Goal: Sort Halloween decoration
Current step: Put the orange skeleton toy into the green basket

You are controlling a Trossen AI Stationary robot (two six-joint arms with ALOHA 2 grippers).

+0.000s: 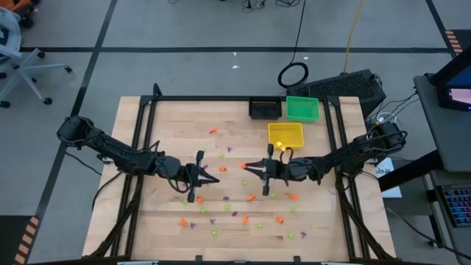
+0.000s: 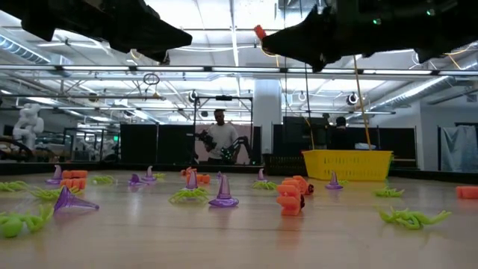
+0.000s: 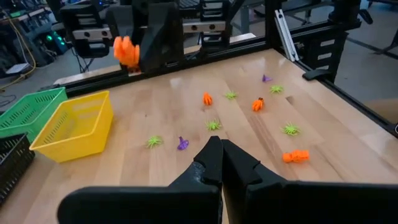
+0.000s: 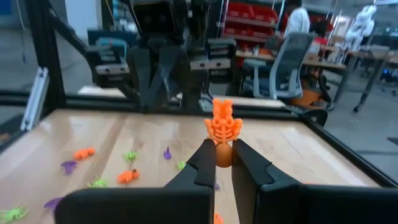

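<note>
Wooden table [image 1: 147,221] under both arms, strewn with Halloween decoration [image 1: 250,197]: tiny orange, purple and light-green trinkets, most of them below and between the two claws, a few toward the bins.

Three square bins beyond the right claw: yellow bin [image 1: 285,134] nearest, just behind it; green bin [image 1: 302,108] farther back; black bin [image 1: 265,109] beside the green one.

Left gripper [image 1: 215,179] raised over the table's middle, pointed at the other claw, fingers [image 3: 211,158] clenched together on nothing. Purple and green trinkets scattered on the wood ahead of it in the left wrist view.

Right gripper [image 1: 247,167] facing it, near but apart, likewise lifted off the table. Clamped on an orange skeleton-shaped trinket [image 4: 222,127], held upright between the fingers [image 4: 202,163], ribs and top standing clear above the tips. Same orange piece visible at the claw's tip in the low view [image 2: 259,32] and, from the opposite arm, in the left wrist view [image 3: 126,50].

A person [image 2: 220,134] standing in the room behind the table.
</note>
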